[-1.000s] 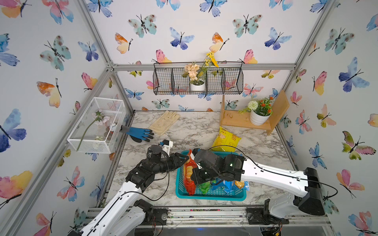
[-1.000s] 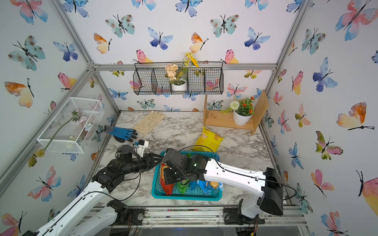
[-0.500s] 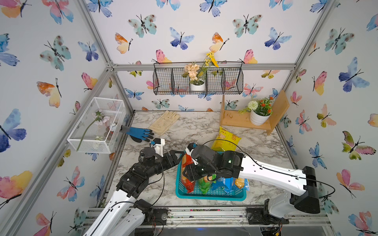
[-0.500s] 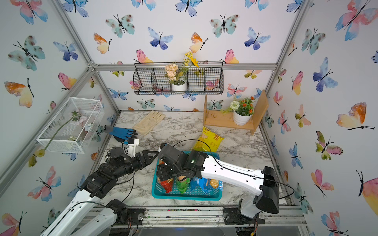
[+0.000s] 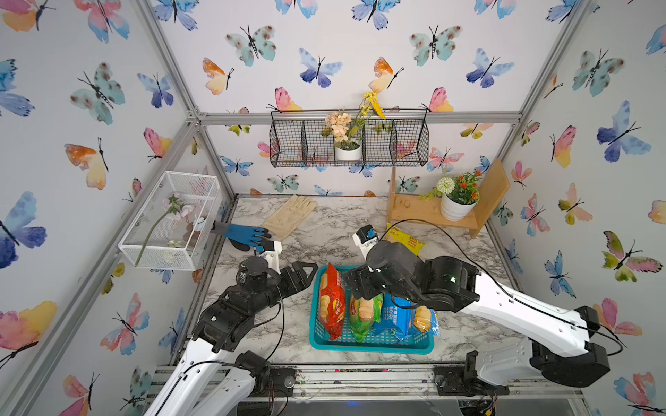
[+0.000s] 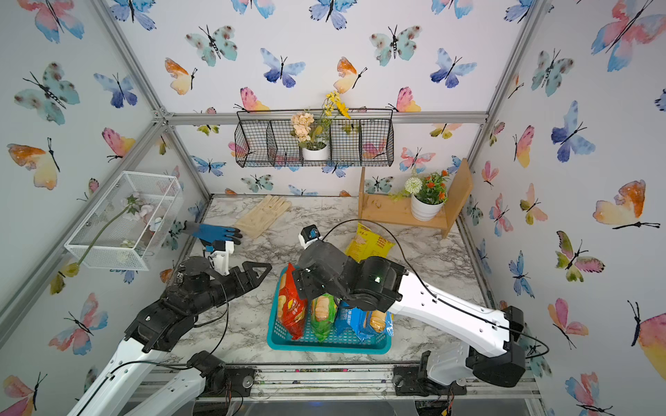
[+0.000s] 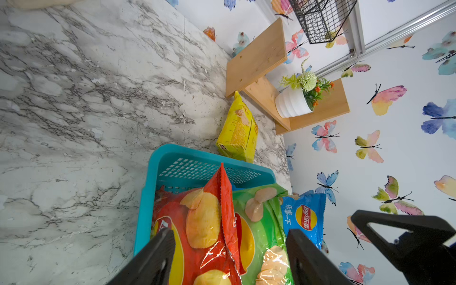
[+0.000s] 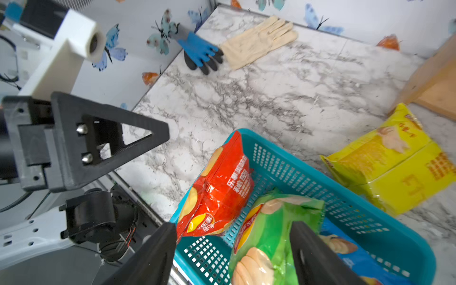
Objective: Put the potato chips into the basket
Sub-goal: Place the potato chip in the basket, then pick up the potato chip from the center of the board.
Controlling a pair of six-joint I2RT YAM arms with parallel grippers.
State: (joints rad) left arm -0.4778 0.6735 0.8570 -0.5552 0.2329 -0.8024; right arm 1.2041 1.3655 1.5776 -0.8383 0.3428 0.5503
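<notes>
The teal basket (image 5: 371, 348) (image 7: 145, 197) sits near the table's front edge. A red bag of potato chips (image 5: 331, 299) (image 8: 217, 187) stands on edge along its left side, beside a green bag (image 5: 364, 313) (image 7: 261, 222) and blue bags (image 5: 394, 317). A yellow bag (image 6: 371, 243) (image 8: 394, 162) lies on the marble just behind the basket. My left gripper (image 5: 306, 273) (image 7: 229, 237) hovers open, just left of the basket's rim. My right gripper (image 5: 355, 284) (image 8: 232, 234) is open above the red and green bags. Neither holds anything.
A blue glove (image 5: 245, 232) and a beige glove (image 5: 292, 216) lie at the back left. A wooden shelf with a potted plant (image 5: 457, 207) stands at the back right. A white mesh box (image 5: 173, 219) hangs on the left wall, a black wire basket (image 5: 349, 144) on the back wall.
Both grippers have opened. The left arm has drawn back to the left, off the basket. The right gripper has lifted a little. The red bag now stands free in the basket.
</notes>
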